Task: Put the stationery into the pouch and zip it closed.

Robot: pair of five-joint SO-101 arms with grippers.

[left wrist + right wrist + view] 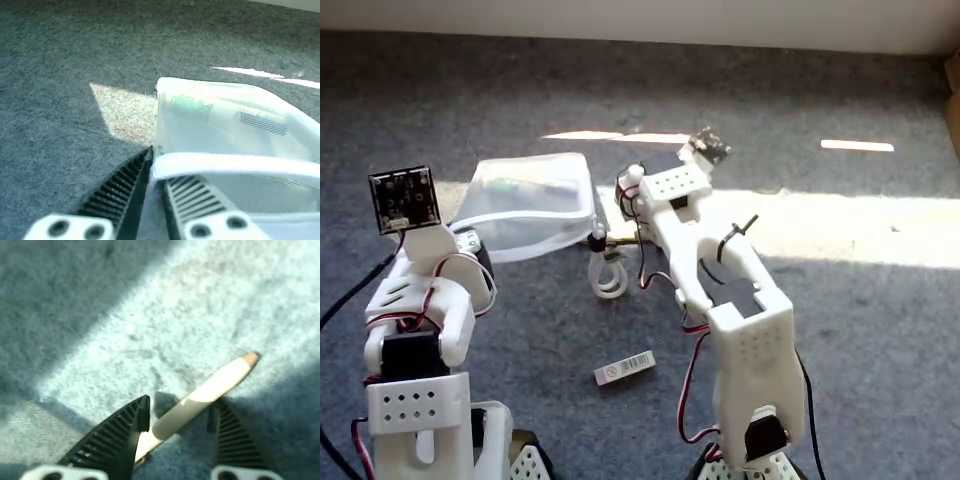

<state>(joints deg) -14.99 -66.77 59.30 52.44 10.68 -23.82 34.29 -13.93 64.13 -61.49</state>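
Observation:
The white mesh pouch (525, 205) lies on the grey carpet left of centre, with a green item (187, 102) and a darker one showing through its mesh. My left gripper (157, 167) is shut on the pouch's white rim (225, 165) at its near edge. A pale pencil (205, 390) lies at a slant on the carpet between the fingers of my right gripper (179, 412), which stands open around it. In the high view that pencil (623, 240) sits just right of the pouch, under the right arm's wrist. A white eraser (624, 368) lies nearer the arm bases.
A white looped object (608, 275), perhaps scissor handles, lies just in front of the pouch's right corner. The right arm (720, 270) stretches across the middle. Sunlit carpet spreads to the right and behind.

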